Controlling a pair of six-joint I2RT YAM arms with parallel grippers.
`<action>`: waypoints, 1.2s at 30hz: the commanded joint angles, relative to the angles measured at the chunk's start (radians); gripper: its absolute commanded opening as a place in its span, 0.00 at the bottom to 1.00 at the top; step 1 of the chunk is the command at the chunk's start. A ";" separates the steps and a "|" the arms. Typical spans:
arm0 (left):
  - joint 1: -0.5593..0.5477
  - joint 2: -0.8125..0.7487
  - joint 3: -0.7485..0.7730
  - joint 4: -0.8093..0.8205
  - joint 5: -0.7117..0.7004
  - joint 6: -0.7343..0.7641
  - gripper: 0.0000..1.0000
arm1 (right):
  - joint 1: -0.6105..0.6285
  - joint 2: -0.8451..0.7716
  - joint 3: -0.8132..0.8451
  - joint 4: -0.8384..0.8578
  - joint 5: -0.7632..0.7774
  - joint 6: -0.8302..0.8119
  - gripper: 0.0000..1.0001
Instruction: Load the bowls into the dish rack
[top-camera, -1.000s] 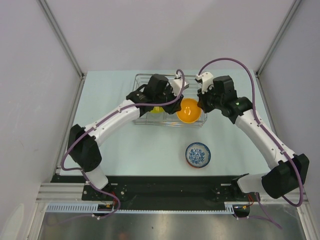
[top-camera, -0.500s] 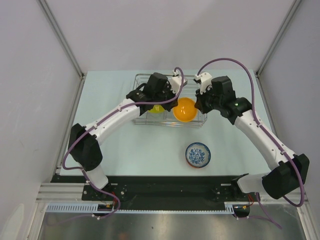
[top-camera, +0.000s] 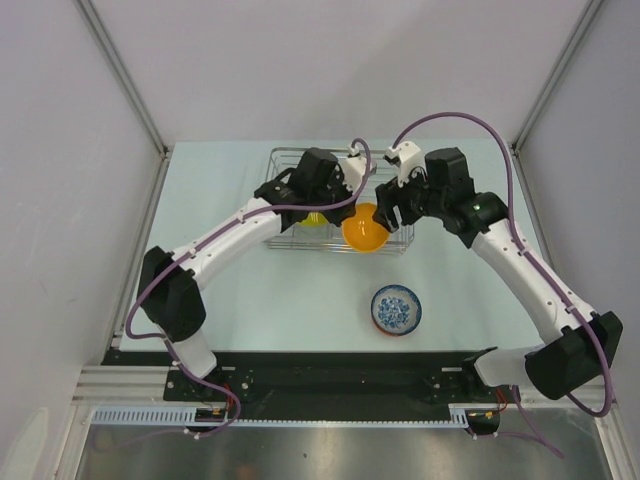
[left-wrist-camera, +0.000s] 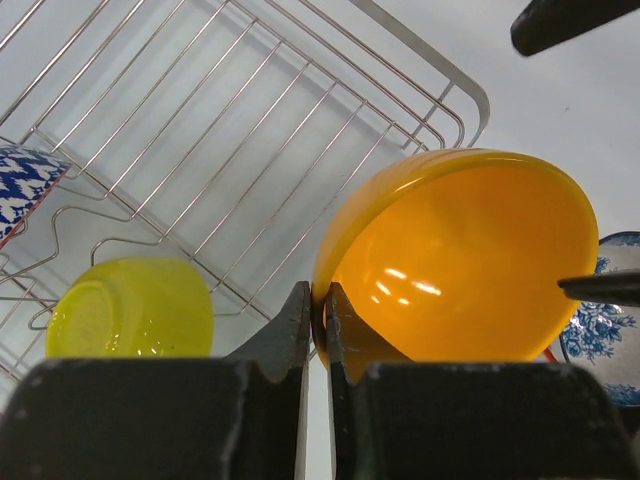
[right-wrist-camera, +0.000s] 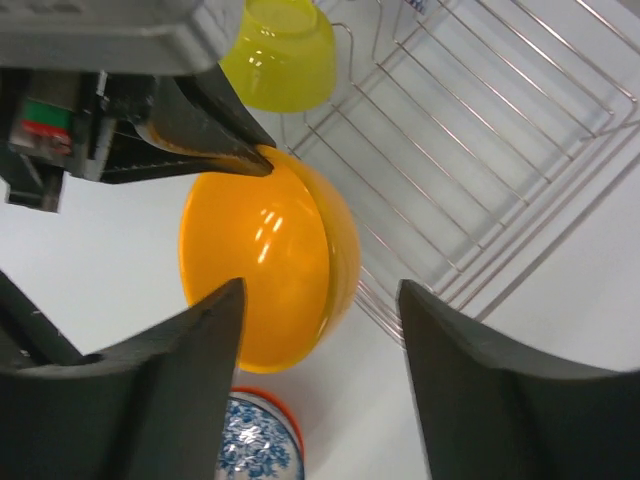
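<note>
An orange bowl hangs tilted on edge over the near right side of the dish rack. My left gripper is shut on its rim. My right gripper stands open just right of it, fingers either side of the bowl and apart from it. A lime-yellow bowl lies mouth down inside the rack. A zigzag-patterned bowl shows at the rack's left end in the left wrist view. A white bowl with blue pattern sits upright on the table in front of the rack.
The pale table is walled by grey panels on the left, back and right. The rack's wire dividers run under the orange bowl. Both arms cross over the rack's middle and right.
My right gripper has opened and let go of the orange bowl. My left gripper has shut on its rim, and the bowl has shifted slightly left and nearer.
</note>
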 joint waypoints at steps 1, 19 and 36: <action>-0.005 -0.051 0.029 0.024 0.023 0.018 0.00 | -0.023 -0.012 0.083 -0.021 -0.088 -0.023 0.78; 0.108 -0.287 -0.101 0.172 0.468 -0.008 0.00 | -0.339 0.158 0.120 0.031 -0.903 0.257 0.99; 0.118 -0.191 -0.031 0.150 0.441 0.038 0.00 | -0.354 0.131 -0.074 0.425 -1.159 0.650 1.00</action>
